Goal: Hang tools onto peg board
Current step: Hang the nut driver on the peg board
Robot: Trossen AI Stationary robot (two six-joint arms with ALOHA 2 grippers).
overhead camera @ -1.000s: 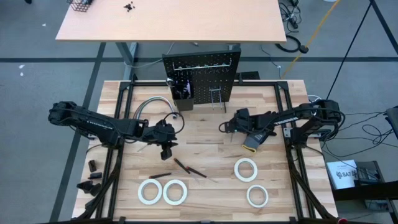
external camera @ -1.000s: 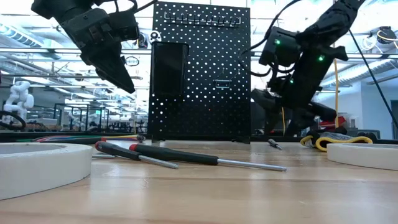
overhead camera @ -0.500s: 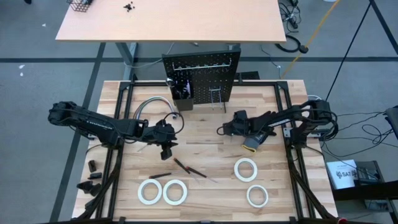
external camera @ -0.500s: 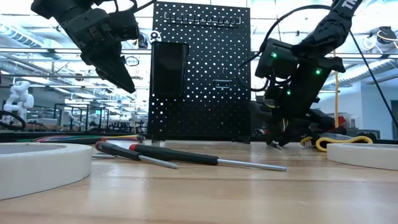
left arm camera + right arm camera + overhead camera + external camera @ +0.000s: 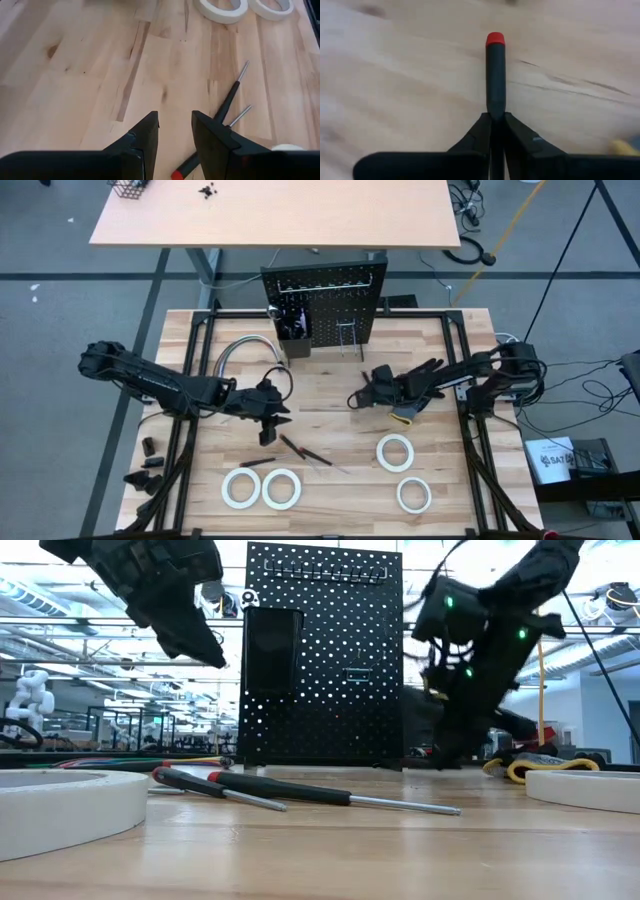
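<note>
My right gripper (image 5: 495,116) is low over the table's middle (image 5: 354,397), in front of the peg board (image 5: 325,300), and is shut on a small black-handled screwdriver with a red cap (image 5: 495,39). My left gripper (image 5: 175,117) hangs open above the table's left middle (image 5: 266,435) with nothing between its fingers. Just ahead of it two screwdrivers (image 5: 300,448) with black handles and red ends lie flat on the wood (image 5: 220,112). Several white tape rolls (image 5: 282,488) lie flat toward the near edge. The peg board stands upright at the far edge (image 5: 325,655). My right gripper pinches the black handle (image 5: 495,107) between its two fingertips, at the end away from the red cap. The handle runs straight on past the fingers, in line with them. The fingers slant down from the table's right. Whether the screwdriver rests on the wood I cannot tell.
A black-and-yellow flat object (image 5: 405,415) lies just right of my right gripper. A curved grey cable bundle (image 5: 245,350) sits at the far left beside a small black bin (image 5: 293,330) on the peg board. Bare wood lies between the two grippers.
My right gripper has gone down and toward the table's left, onto the small screwdriver in front of the peg board, and now holds it. My left gripper has shifted a little toward the near edge, over the two screwdrivers.
</note>
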